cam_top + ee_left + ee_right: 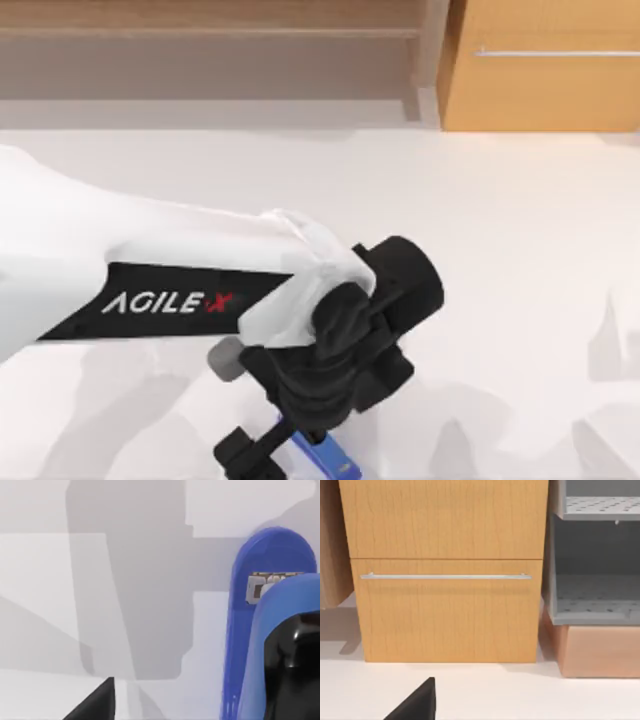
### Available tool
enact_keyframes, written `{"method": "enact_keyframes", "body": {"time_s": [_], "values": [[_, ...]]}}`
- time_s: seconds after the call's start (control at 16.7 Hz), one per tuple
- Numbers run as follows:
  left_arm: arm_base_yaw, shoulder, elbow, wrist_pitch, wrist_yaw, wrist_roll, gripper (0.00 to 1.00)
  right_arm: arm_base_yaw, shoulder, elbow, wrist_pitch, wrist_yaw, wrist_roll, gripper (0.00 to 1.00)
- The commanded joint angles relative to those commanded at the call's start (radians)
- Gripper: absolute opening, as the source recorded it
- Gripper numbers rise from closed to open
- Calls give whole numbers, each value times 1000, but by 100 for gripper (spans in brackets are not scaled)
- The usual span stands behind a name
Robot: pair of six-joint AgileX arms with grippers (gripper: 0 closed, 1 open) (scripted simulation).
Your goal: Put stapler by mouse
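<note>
The blue stapler [328,458] lies on the white table [500,250] at the near edge, under my left gripper [283,442]. In the left wrist view the stapler [272,555] is very close, its rounded end and a small yellowish mark showing, with a glossy black strip [295,670] on top. One black fingertip [95,705] stands well apart from it, so the gripper is open over the stapler. A small grey rounded thing [226,358] peeks from under the left arm; I cannot tell if it is the mouse.
A wooden cabinet [540,65] with a metal handle stands at the back right, seen close as drawer fronts [445,575] in the right wrist view, next to grey shelves [595,595]. A fingertip [415,705] of the parked right gripper shows there.
</note>
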Motion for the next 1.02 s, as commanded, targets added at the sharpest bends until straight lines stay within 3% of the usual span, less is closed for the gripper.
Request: {"method": "enact_keyframes", "body": {"time_s": [0.3,1.02], "values": [[0,14,-15,24,0,0,100,0,0,0,0,0,0,100],[0,14,-15,24,0,0,10,0,0,0,0,0,0,100]]}}
